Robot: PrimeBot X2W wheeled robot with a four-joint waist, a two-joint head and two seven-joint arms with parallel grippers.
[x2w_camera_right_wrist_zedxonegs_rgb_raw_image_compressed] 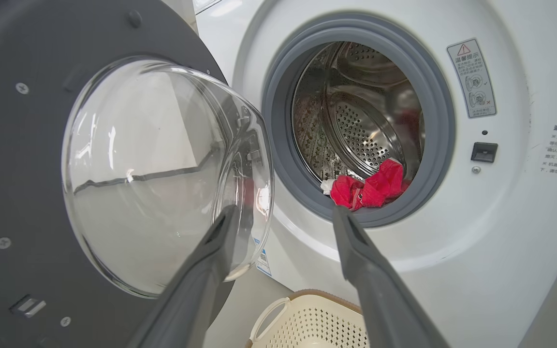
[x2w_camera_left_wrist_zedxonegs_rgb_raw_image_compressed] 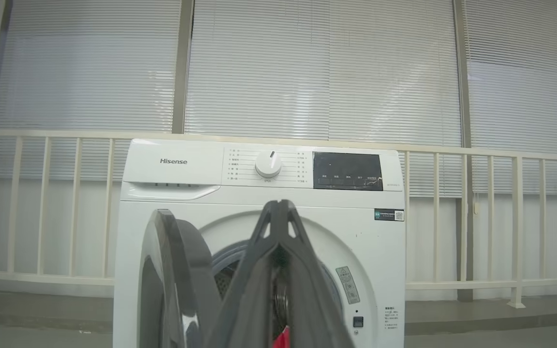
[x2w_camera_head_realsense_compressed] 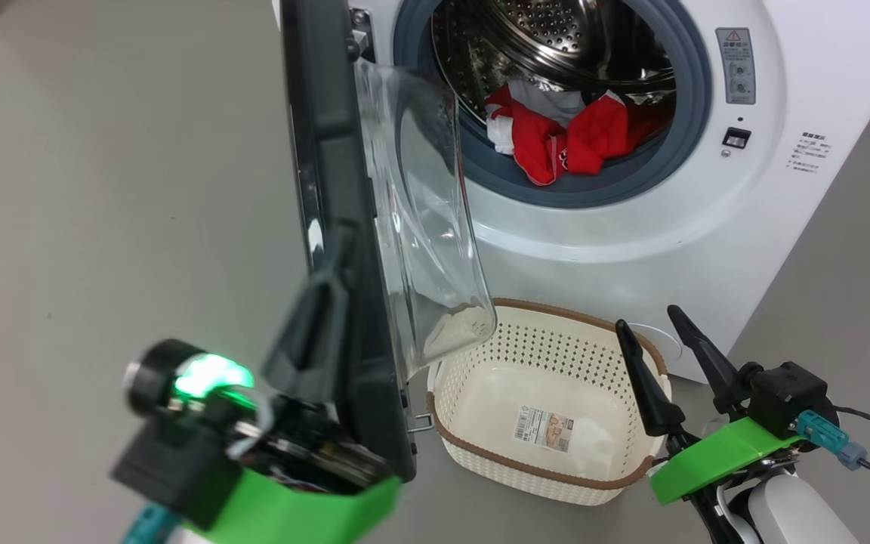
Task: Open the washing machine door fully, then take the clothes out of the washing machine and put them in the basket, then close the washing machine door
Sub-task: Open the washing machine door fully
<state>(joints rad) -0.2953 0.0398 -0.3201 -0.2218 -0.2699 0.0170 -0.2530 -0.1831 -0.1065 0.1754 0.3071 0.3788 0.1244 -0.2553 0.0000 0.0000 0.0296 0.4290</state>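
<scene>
Before washer (x2w_camera_head_realsense_compressed: 782,227), door (x2w_camera_head_realsense_compressed: 329,151) edge-on, inner face right; L tool (x2w_camera_left_wrist_zedxonegs_rgb_raw_image_compressed: 278,208) pressed together; R tool (x2w_camera_head_realsense_compressed: 646,317) spread.

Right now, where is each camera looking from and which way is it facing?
Head view: up high, looking down at the washing machine door, the clothes and the basket; left gripper shut, right gripper open.
Left wrist view: level, facing the washing machine front-on past its shut fingers.
Right wrist view: close, facing the drum between its spread fingers.
Head and right wrist views share the clothes and basket.
</scene>
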